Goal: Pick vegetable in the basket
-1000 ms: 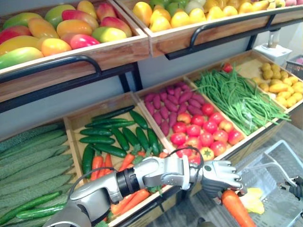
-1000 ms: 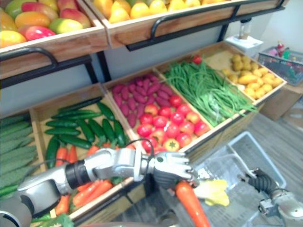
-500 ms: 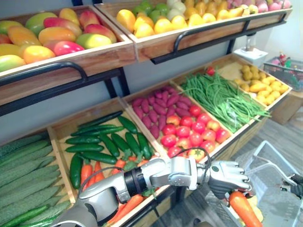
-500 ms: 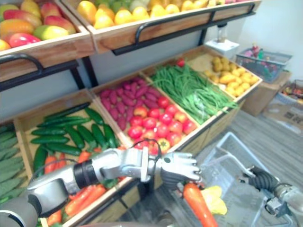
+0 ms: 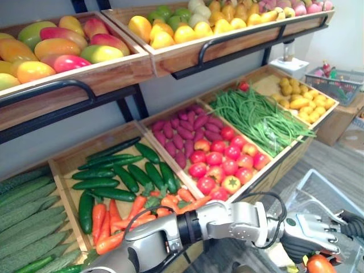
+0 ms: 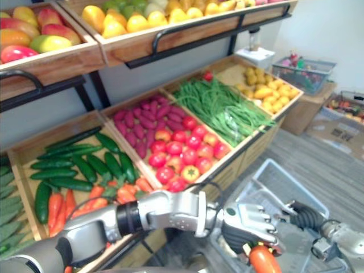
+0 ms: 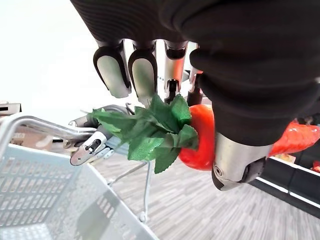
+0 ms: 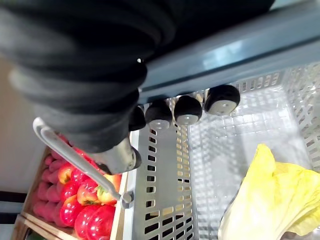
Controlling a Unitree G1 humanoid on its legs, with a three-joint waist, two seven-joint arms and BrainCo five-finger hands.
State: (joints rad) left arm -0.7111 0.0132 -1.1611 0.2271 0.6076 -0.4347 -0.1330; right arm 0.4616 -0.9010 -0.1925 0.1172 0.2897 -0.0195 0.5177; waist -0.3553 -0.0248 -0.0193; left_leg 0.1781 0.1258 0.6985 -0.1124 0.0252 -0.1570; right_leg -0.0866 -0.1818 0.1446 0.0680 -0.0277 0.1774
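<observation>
Left hand (image 6: 250,226) is clenched round a smooth orange carrot (image 6: 264,260) with a green leafy top (image 7: 150,132), holding it low by the grey plastic mesh basket (image 6: 282,177), over it or just beside, I can't tell which. Right hand (image 8: 161,115) has its fingers wrapped round the basket's grey bar handle (image 8: 225,55). That carrot looks light, stiff and a bit slick, so I'd grip the thick shoulder, not the floppy leaves. A crinkly yellow leafy vegetable (image 8: 265,195) lies inside on the mesh.
</observation>
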